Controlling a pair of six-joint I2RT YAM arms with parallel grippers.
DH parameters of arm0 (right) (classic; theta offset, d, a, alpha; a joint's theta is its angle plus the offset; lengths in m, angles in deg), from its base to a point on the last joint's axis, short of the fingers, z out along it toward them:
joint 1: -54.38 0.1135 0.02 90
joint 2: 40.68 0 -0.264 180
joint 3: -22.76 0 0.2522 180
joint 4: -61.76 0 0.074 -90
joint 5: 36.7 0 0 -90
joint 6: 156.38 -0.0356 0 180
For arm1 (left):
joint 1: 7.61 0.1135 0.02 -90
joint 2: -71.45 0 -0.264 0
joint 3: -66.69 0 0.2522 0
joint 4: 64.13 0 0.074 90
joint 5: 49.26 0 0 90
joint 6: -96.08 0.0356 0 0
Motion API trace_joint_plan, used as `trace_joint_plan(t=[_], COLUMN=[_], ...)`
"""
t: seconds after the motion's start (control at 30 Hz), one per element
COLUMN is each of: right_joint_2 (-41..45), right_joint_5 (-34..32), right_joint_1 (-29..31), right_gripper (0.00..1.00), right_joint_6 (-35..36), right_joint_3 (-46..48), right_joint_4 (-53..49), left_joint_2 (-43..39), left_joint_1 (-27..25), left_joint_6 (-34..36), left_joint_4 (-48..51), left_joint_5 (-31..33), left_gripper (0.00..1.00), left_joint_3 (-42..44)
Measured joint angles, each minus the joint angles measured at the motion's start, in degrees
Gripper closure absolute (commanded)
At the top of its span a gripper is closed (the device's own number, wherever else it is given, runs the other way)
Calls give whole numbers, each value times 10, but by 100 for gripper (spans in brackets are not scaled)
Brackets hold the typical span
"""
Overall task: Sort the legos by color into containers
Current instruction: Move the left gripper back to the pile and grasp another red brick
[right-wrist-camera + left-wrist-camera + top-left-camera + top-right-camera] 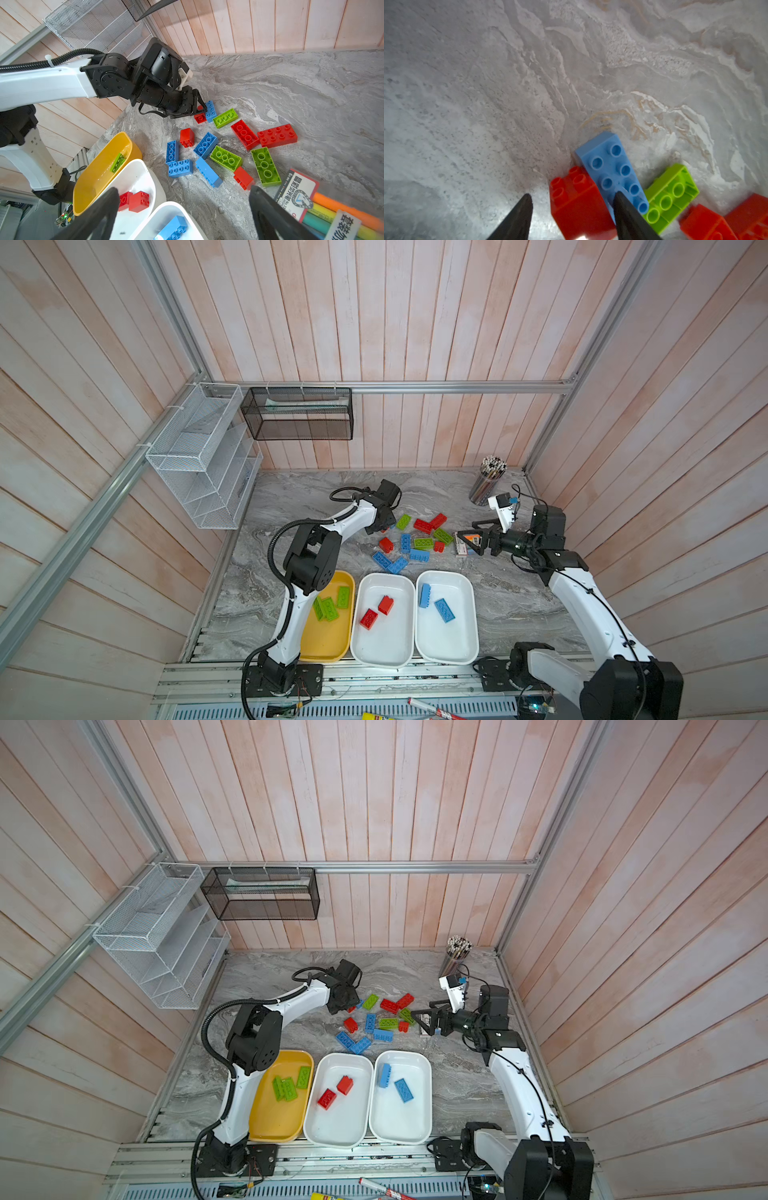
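Loose red, green and blue legos [415, 540] lie on the marble table behind three containers. The yellow tray [328, 641] holds green bricks, the middle white tray [384, 651] two red ones, and the right white tray [451, 645] two blue ones. My left gripper [573, 198] is open and low at the pile's left end. A small red brick [577, 205] sits between its fingers. One finger [623, 207] rests over a blue brick [608, 164]; the other stands off the red brick. My right gripper [184, 190] hovers wide open with nothing in it, just right of the pile.
A flat rainbow-striped pack [297, 195] lies under the right gripper. A mesh pencil cup [486, 483] stands at the back right. A white wire basket [199, 456] and a black one [297, 414] hang on the walls. Markers [432, 707] lie at the front rail.
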Motion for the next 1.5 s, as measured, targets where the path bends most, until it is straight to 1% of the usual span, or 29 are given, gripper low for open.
trace_joint_plan(t=[0.23,0.47,0.6,0.8,0.9,1.0,1.1,1.23,1.33,1.43,1.5], right_joint_2=[0,0,0,0,2,2,2,2,2,3,4], right_joint_5=[2,4,4,4,4,4,4,4,4,4,4], right_joint_1=[-3,-3,-3,-4,-6,-6,-6,-7,-7,-7,-7], right_gripper=[2,2,2,2,2,2,2,2,2,2,2], right_joint_6=[0,0,0,0,0,0,0,0,0,0,0], right_joint_3=[0,6,7,8,10,12,13,13,13,13,13], right_joint_4=[2,5,9,10,11,11,11,10,10,10,10], left_joint_2=[-39,-69,-70,-70,-69,-59,-41,-31,-31,-31,-31], left_joint_1=[-6,-7,-6,-2,4,10,12,12,12,15,19], left_joint_6=[15,30,46,98,140,196,260,344,393,428,446], left_joint_4=[17,25,25,28,30,32,37,43,46,53,56], left_joint_5=[16,24,27,28,30,20,1,-12,-12,-12,-16], left_gripper=[38,42,41,41,41,41,41,41,42,44,43], left_joint_3=[50,89,91,78,65,45,23,18,17,16,15])
